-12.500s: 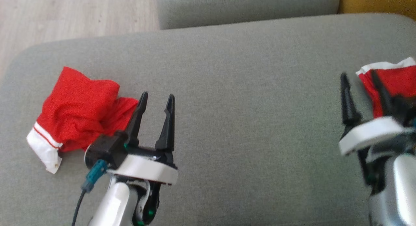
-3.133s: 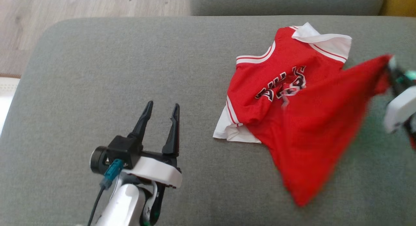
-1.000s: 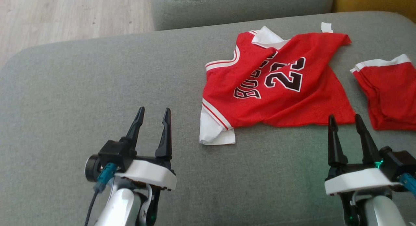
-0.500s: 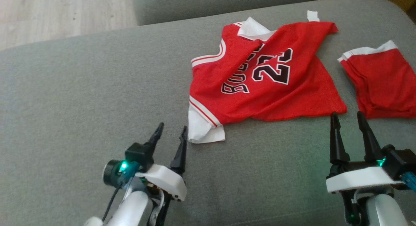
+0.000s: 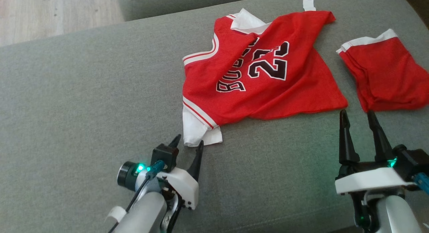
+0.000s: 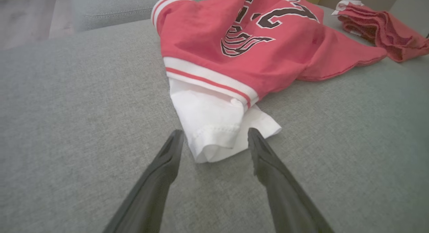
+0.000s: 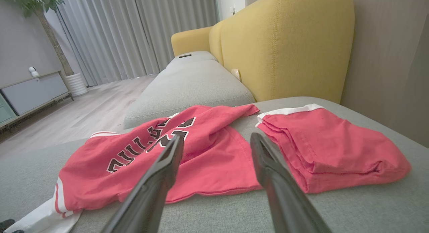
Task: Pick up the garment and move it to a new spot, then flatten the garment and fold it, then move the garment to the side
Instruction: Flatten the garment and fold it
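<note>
The garment (image 5: 258,78) is a red jersey with black lettering and white sleeves, lying crumpled on the grey couch cushion (image 5: 83,92). It also appears in the left wrist view as the jersey (image 6: 234,48) and in the right wrist view as the jersey (image 7: 161,159). My left gripper (image 5: 187,144) is open, its fingertips on either side of the white sleeve (image 6: 214,129) end, nothing pinched. My right gripper (image 5: 357,117) stands open just short of the jersey's lower right corner, holding nothing.
A second red garment (image 5: 382,75), folded with a white band, lies to the right of the jersey. A yellow sofa back (image 7: 285,48) rises behind the cushion. Wooden floor (image 5: 50,11) lies past the far left edge.
My left gripper has moved down and right to the white sleeve end. The right gripper has moved a little lower. The head camera has shifted.
</note>
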You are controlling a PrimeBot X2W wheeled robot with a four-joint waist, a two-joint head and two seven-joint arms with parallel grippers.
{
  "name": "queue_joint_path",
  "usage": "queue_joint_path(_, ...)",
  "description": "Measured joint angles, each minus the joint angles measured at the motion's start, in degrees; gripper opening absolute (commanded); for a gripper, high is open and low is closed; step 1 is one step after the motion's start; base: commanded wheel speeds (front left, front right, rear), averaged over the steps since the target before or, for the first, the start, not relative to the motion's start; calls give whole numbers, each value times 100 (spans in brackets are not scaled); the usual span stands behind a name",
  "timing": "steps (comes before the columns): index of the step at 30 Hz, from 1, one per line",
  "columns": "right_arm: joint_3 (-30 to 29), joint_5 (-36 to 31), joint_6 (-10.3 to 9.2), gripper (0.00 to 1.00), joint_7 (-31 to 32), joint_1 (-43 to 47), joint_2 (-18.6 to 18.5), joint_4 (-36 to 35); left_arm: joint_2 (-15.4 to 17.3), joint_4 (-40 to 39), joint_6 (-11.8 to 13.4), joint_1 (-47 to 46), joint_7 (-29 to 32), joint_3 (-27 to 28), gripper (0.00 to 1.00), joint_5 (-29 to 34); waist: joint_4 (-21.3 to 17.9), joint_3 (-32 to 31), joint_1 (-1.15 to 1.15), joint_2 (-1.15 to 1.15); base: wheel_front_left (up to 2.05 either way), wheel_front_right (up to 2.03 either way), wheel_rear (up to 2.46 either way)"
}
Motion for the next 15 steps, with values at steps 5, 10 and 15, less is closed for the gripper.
queue_joint_path(5,22,0,0,100,1,-4,0,1,-1,330,120,-226,-40,-141,100,23,-84,30,0,0,0,0,0)
queue_joint_path(10,30,26,0,100,1,-34,1,0,0,601,207,-367,-41,-210,100,-58,-170,106,0,0,0,0,0)
queue_joint_path(15,31,52,0,100,1,-110,1,-2,-2,793,353,-525,-49,-333,100,-232,-226,161,0,0,0,0,0)
